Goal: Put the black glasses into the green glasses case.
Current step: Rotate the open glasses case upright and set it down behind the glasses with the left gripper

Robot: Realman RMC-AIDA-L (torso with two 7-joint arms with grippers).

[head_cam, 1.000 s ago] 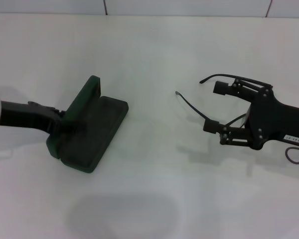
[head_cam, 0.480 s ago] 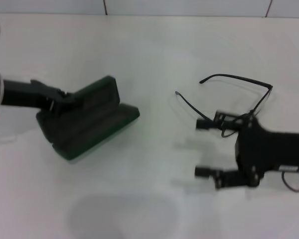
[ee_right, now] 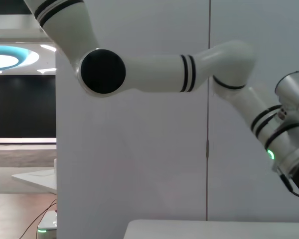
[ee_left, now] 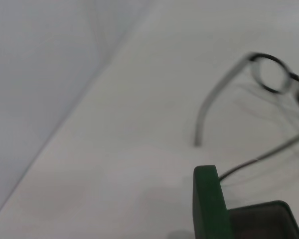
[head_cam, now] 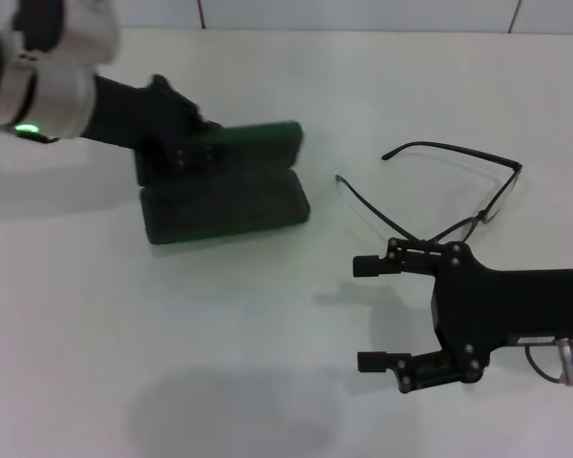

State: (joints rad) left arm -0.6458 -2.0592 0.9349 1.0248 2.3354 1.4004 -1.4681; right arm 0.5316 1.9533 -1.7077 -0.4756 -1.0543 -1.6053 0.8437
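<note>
Left hand [head_cam: 177, 143] gripping green glasses case [head_cam: 224, 196]

Open counter [head_cam: 267, 315] between case [head_cam: 224, 196] and glasses [head_cam: 449, 191]: clear lane for my hands. Case lid stands up along far edge, blocks approach from behind; near side and top open. My left hand [head_cam: 167, 134] on case's far-left end, blocks that end. Glasses' temple arms point toward case. My right hand [head_cam: 368, 313], fingers spread, just in front of glasses, crowding near side.
</note>
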